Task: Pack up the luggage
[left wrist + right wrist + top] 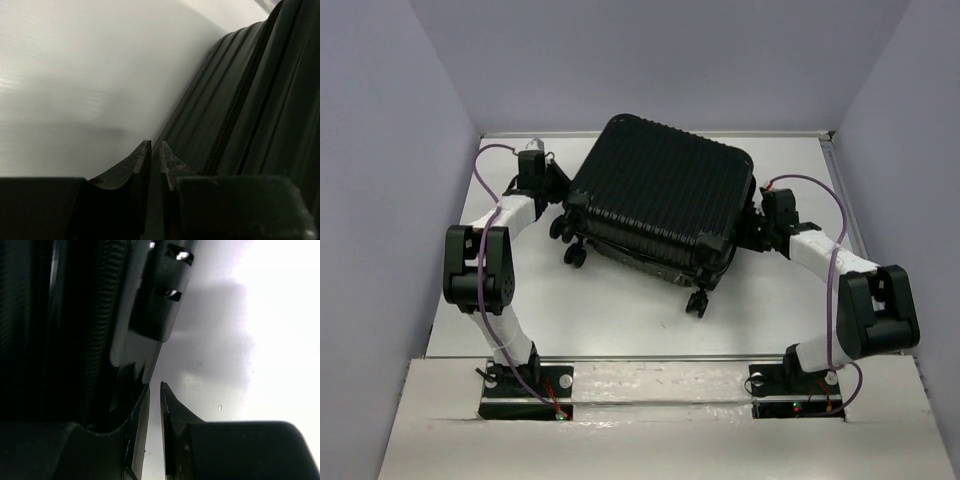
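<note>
The luggage point(660, 195) is a large black ribbed hard-shell suitcase lying flat in the middle of the table, turned at an angle. Its upper shell lies over the lower shell, whose edge and wheels point(697, 300) show at the front. My left gripper point(558, 195) is at the suitcase's left corner. In the left wrist view the left gripper point(155, 145) is shut and empty, beside the ribbed shell and zipper point(235, 110). My right gripper point(756, 225) is at the suitcase's right side. In the right wrist view the right gripper point(154, 386) is shut and empty, next to the shell point(75, 330).
The white table point(620, 325) is walled by pale panels at the left, back and right. A black moulded part point(160, 295) on the suitcase's side sits just ahead of the right fingertips. Both arm bases stand at the near edge.
</note>
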`<state>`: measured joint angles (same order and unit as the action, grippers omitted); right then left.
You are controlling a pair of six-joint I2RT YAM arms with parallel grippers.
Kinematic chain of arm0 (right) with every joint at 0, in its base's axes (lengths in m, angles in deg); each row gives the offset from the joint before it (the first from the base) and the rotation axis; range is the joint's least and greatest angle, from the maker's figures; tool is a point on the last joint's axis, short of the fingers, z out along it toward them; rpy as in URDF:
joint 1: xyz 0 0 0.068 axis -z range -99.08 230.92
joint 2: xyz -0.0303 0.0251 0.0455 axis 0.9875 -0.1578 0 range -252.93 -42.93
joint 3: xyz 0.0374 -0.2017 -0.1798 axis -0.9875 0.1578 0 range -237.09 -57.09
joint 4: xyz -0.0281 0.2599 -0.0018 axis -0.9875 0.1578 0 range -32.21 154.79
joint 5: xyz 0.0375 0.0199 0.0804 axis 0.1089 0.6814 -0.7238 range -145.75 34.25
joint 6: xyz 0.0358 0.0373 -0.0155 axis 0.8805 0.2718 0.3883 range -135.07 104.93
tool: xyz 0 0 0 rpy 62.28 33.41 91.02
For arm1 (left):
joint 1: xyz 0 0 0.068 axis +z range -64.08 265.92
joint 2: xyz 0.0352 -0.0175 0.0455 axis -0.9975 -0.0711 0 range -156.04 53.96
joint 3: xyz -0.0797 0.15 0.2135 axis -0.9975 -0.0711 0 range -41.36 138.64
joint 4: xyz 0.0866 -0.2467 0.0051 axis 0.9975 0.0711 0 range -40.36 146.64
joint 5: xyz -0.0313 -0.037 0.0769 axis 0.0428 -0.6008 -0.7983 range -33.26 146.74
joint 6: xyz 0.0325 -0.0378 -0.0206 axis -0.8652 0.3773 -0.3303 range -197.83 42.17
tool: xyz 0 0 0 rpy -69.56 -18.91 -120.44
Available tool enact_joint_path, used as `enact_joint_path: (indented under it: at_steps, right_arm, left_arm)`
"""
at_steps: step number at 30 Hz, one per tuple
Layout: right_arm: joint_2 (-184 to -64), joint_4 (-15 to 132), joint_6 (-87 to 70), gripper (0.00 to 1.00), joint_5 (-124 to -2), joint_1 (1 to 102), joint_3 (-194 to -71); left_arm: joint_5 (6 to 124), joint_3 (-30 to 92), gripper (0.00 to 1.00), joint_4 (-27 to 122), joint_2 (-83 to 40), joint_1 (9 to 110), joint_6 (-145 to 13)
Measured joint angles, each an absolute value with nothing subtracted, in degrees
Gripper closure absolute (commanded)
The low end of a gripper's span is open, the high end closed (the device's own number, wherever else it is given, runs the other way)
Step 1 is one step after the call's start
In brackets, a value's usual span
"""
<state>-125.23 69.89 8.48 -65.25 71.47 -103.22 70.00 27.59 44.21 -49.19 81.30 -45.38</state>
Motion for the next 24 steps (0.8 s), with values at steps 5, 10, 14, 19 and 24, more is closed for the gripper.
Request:
enact_joint_path:
  at_steps: [5,10,14,19,24]
  right_arm:
    - [-133.34,73.34,6.64,0.74,-62.73,70.44,-111.72]
    - [-144.29,72.80,2.53,0.57,-66.19,70.57,-124.20]
    - [-153.71,74.44,0.54,0.26,-70.60,71.77,-138.19]
    - [-168.33,82.24,0.43,0.04,-74.73,72.06,-168.38]
    - [-174.50,91.37,2.97,0.00,-83.65,69.87,-195.83]
  left_arm:
    - [67.83,7.87,0.80,31.66,-38.70,82.24,-38.52]
    - [62.45,-7.36,0.82,26.98,-24.97,81.17,-36.46]
    - [57.86,-17.29,0.82,27.86,-12.27,77.19,-36.42]
    - [54.19,-24.94,0.81,35.57,4.97,65.15,-35.83]
    - [58.39,-26.49,0.79,42.13,16.53,59.86,-33.27]
